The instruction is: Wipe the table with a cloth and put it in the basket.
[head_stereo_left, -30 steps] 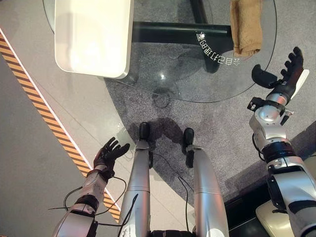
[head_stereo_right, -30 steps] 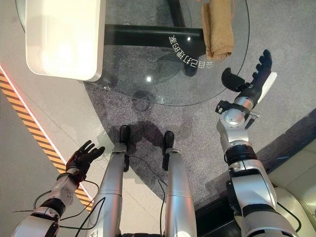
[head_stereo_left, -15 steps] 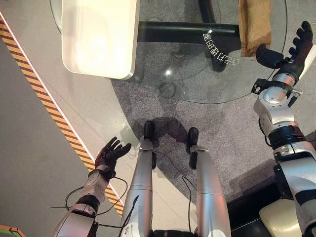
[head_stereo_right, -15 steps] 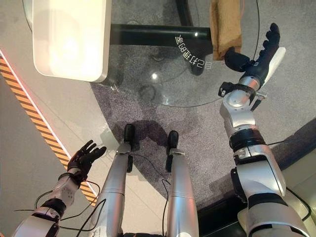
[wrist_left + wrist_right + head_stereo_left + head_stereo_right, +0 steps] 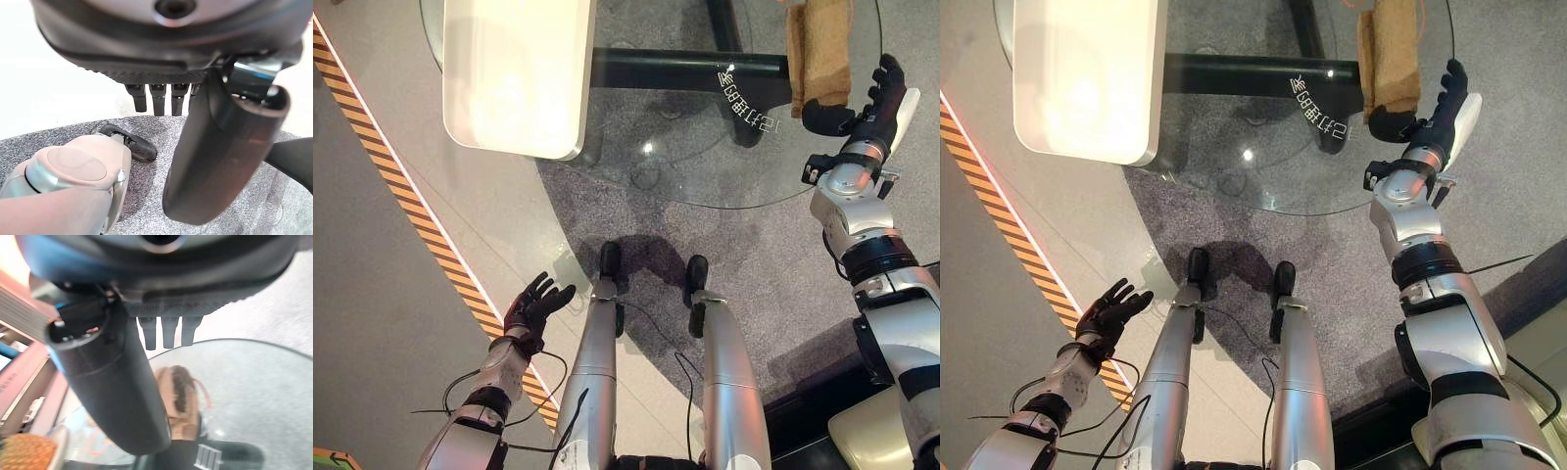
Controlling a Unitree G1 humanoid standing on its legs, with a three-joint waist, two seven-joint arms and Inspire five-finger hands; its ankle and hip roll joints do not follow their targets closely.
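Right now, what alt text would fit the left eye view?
The right robot hand, fingers open, reaches beside a tan folded cloth on a round glass table. The open left robot hand hangs low over grey floor.

A round glass counter [image 5: 705, 186] stood on a dark base [image 5: 685, 69] over a grey speckled carpet [image 5: 754, 284], with a bright spot of light glinting on the glass. Beside the carpet lay a smooth pale floor [image 5: 372, 294], crossed on the slant by a strip of orange and black hazard tape [image 5: 421, 230]. A white, round-cornered tray [image 5: 514, 69] overlapped the glass counter's far left side.
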